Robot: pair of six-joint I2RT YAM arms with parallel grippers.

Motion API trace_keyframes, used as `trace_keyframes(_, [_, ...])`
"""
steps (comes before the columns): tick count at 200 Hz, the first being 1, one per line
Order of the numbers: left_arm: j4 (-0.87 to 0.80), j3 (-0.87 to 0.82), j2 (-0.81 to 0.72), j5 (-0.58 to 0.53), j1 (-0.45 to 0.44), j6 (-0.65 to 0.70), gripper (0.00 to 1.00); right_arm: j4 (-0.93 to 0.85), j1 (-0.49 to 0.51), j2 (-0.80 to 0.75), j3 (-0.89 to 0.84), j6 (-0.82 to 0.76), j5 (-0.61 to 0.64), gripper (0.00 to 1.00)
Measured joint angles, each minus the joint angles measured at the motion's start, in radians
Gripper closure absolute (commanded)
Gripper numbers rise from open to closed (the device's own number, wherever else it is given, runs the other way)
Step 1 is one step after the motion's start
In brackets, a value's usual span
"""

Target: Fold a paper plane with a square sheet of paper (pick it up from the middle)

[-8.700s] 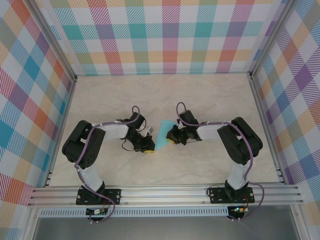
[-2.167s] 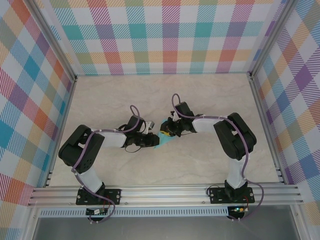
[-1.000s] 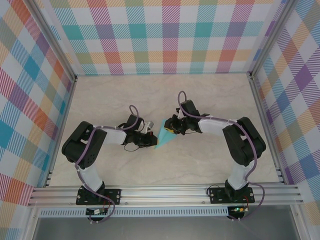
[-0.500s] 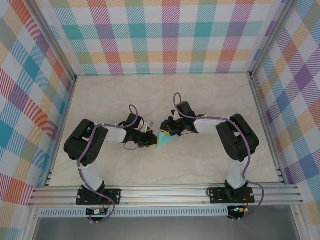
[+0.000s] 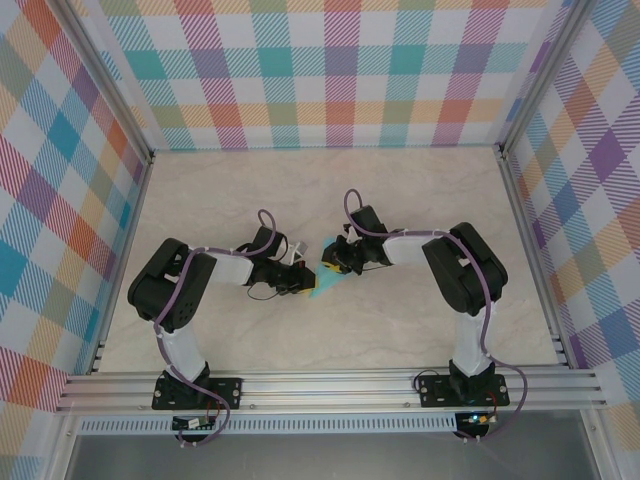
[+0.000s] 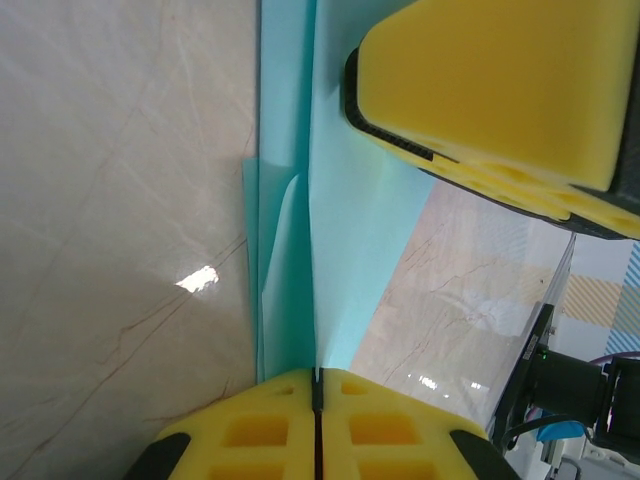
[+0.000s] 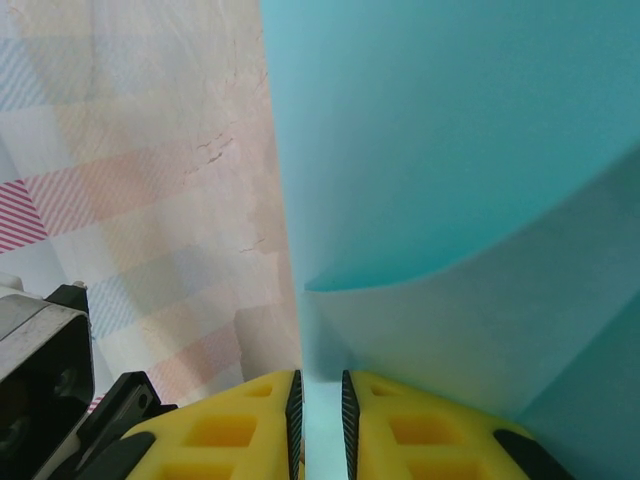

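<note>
Paper plane (image 5: 323, 286) of thin turquoise-cyan paper, half folded into a slim pointed triangle, one only, at mid-table between two grippers. Long axis slanted: narrow tip toward near left, wide end toward far right. Layered flaps and one straight crease plain from the left wrist; a curled flap over a flat layer seen from the right wrist.

Left gripper (image 5: 302, 283), black with yellow foam pads, pressed fully together on the near-left end, with the paper's edge caught in the seam. Right gripper (image 5: 333, 263), same make, pads slightly open, paper loose in the gap at the far-right end.

Two black arms, elbows bent outward, meeting at the paper.

Beige marbled tabletop (image 5: 420, 200) bare all round: wide room far, left and right, somewhat less on the near side. Bounded by plaid walls (image 5: 330, 80) on three sides and an aluminium rail (image 5: 330, 385) along the near edge.
</note>
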Motion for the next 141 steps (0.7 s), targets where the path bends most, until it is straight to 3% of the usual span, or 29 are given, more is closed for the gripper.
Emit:
trace_keyframes(16, [0.0, 0.0, 0.0, -0.003, 0.0, 0.002, 1.0, 0.0, 0.0, 0.0, 0.001, 0.0, -0.001, 0.78])
trace_keyframes(141, [0.108, -0.048, -0.002, 0.007, 0.012, -0.125, 1.0, -0.006, -0.035, -0.088, 0.003, -0.008, -0.028, 0.75])
